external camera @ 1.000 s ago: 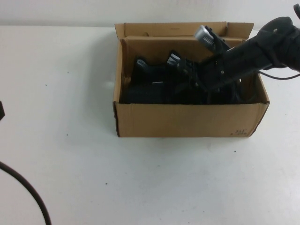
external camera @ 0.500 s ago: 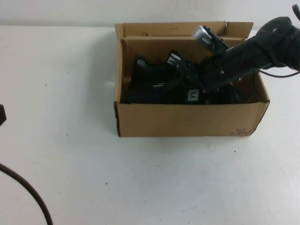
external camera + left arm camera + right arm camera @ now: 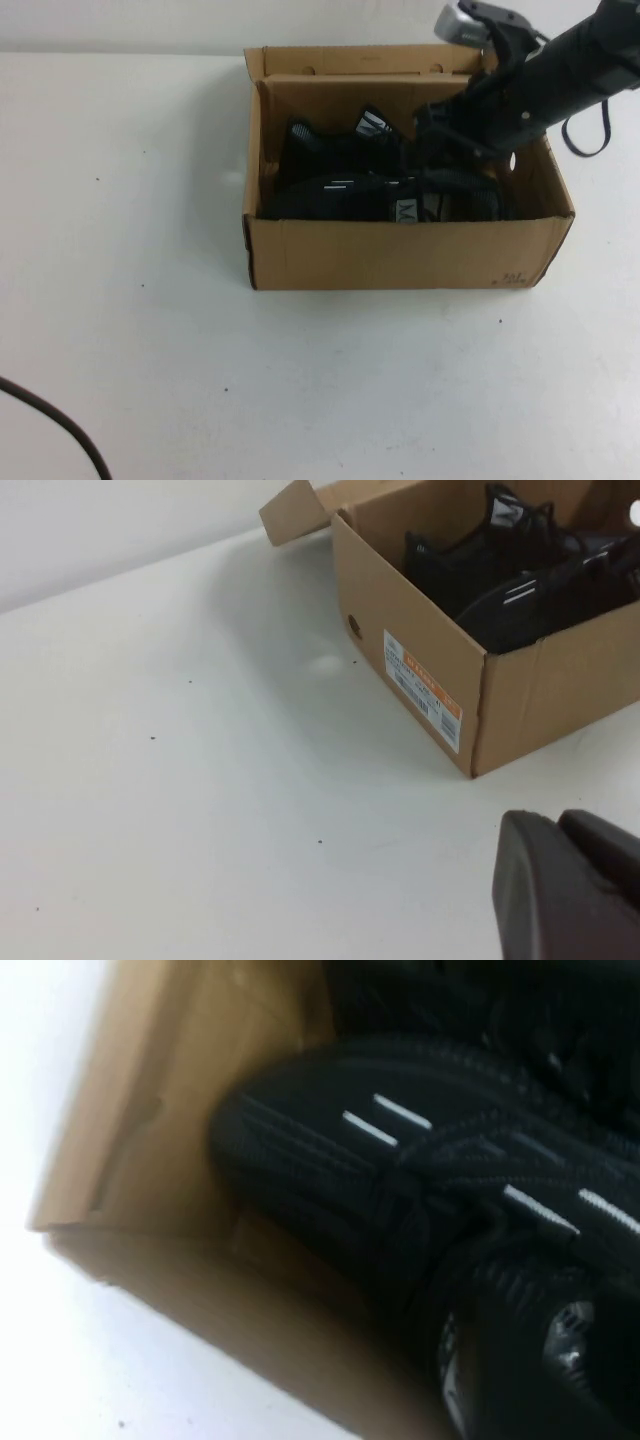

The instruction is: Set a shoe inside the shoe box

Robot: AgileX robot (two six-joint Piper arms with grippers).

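Observation:
The shoe (image 3: 350,195), a black mesh sneaker with white dash marks, lies inside the brown cardboard shoe box (image 3: 400,262) along its front wall, its grey "M" tongue patch facing up. My right gripper (image 3: 440,140) hangs open over the right half of the box, just above the shoe and holding nothing. The right wrist view looks down on the shoe (image 3: 400,1190) against the box wall (image 3: 150,1160). My left gripper (image 3: 555,825) is shut and empty, high over the table to the left of the box (image 3: 430,670), outside the high view.
The matching black sneaker (image 3: 330,150) with a white striped tab lies behind the shoe in the box. The box flaps stand open at the back. A black cable (image 3: 60,435) crosses the table's near left corner. White table surrounds the box.
My right gripper has let go of the shoe and risen up and back toward the right. The shoe has settled lower along the front wall.

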